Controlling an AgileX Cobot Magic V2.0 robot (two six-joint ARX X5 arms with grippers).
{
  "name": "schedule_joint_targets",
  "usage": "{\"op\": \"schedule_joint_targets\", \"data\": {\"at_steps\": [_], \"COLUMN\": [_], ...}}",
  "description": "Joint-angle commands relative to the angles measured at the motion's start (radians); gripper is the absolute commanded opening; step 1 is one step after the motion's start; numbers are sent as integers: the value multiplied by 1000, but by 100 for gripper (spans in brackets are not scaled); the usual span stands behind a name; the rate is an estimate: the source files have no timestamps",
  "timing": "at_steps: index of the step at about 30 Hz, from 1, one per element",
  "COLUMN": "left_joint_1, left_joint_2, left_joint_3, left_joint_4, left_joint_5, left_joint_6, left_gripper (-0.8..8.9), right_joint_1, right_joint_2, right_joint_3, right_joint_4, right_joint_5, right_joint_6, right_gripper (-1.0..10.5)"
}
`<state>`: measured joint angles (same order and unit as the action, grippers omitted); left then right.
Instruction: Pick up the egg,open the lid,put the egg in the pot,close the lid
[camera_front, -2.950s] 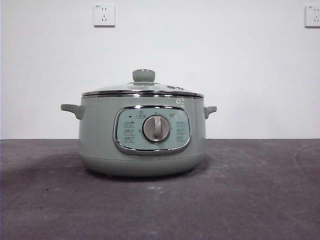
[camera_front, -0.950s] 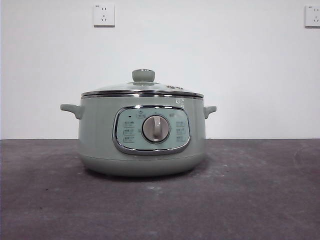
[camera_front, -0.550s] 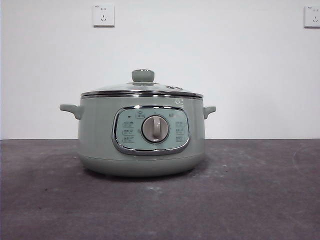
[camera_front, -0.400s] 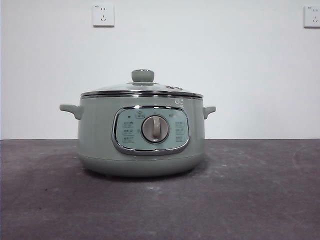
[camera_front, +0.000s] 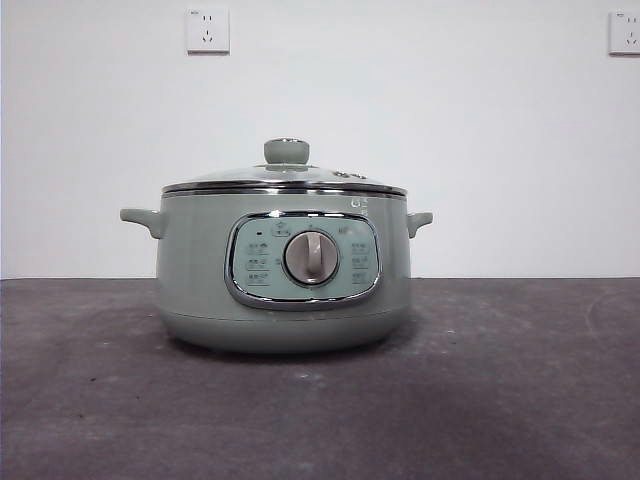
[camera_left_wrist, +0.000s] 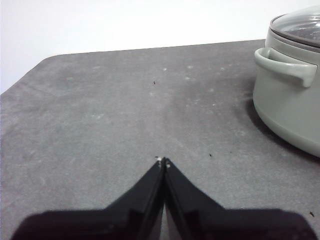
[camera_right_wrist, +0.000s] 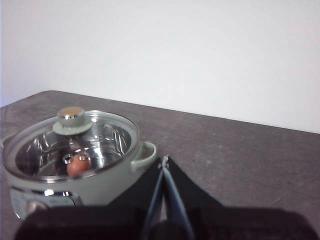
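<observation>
The egg lies inside the pot, seen only from the right wrist view through the glass of the lid, low on the shiny steel inner wall; the front view shows nothing of it. The lid sits closed and level on the pot's rim, its green knob upright at the middle. The pot stands on the dark grey table with its chrome-framed panel and grey dial facing the front camera, 1 handle at 9 o'clock and 1 at 3 o'clock. On the white wall behind, 2 sockets sit at 11 and 2 o'clock of the pot. The right gripper hangs above the table well clear of the pot, jaws pressed together, empty. The left gripper is low over bare table, away from the pot's left handle, jaws likewise together. Neither arm appears in the front view
</observation>
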<state>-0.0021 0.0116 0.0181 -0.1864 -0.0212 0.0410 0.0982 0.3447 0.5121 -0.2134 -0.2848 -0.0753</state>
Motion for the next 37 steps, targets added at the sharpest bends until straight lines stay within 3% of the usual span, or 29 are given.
{"op": "schedule_joint_targets", "data": {"at_steps": [1,9,13,26,30,37], "left_joint_1": [3,3,3,3,3,3], "left_joint_2": [-3,-3,-3,-3,-3,-3], "left_joint_3": [-14,-14,-14,-14,-14,-14], "left_joint_4": [3,3,3,4,5,4], "left_joint_5": [-3,-3,-2,-3,-3,-3], "left_joint_6": [-4,-4,-4,-4,-4,-4], "left_gripper": [-4,-4,-4,-4,-4,-4], "right_joint_1": [-1,-1,-1,-1,-1,0], "right_joint_2": [-68,-244,-295,-344,-344,-338], "right_joint_3": [-149,-396,-454,-505,-505,-505], "right_joint_4": [68,112,107,40,43,43], "right_joint_5": [5,85,85,84,82,82], "right_joint_6": [3,66,74,114,200,198], "right_gripper": [1,1,1,1,1,1]}}
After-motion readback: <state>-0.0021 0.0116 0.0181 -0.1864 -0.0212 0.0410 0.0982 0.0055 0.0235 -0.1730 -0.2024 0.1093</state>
